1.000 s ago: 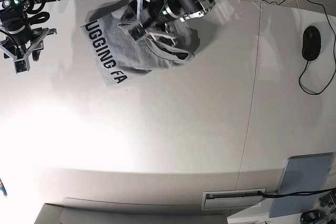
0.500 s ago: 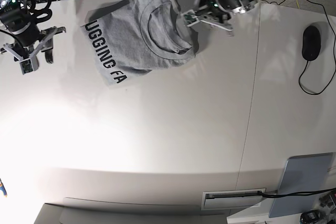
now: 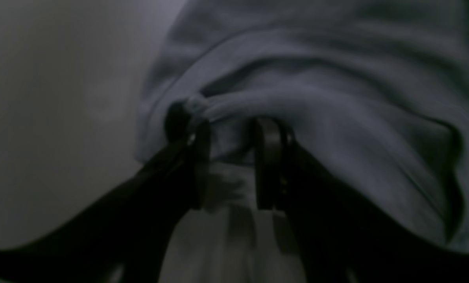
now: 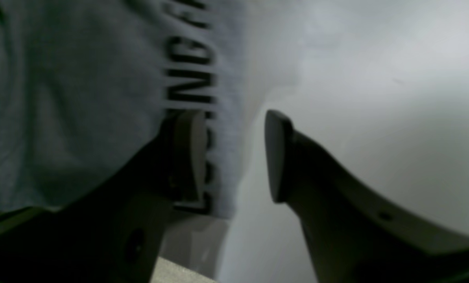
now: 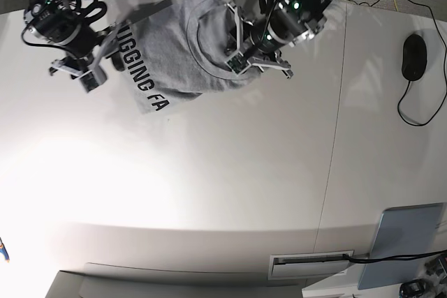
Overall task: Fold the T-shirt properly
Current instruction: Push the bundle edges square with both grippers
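Observation:
The heather-grey T-shirt lies bunched at the table's far edge, collar up, with its black lettering along its left edge. My left gripper is at the shirt's right edge. In the left wrist view the left gripper is open, with a fold of grey fabric at its tips. My right gripper is at the shirt's left edge. In the right wrist view the right gripper is open, one finger over the lettering and the other over bare table.
The white table has a seam running front to back. A black mouse with its cable lies at the far right. A grey flat panel sits at the front right corner. Cables run along the back edge.
The left arm let go of the shirt, swung right, then came back to its right edge. The right arm moved right to the lettered edge. The shirt now lies flatter with its collar showing.

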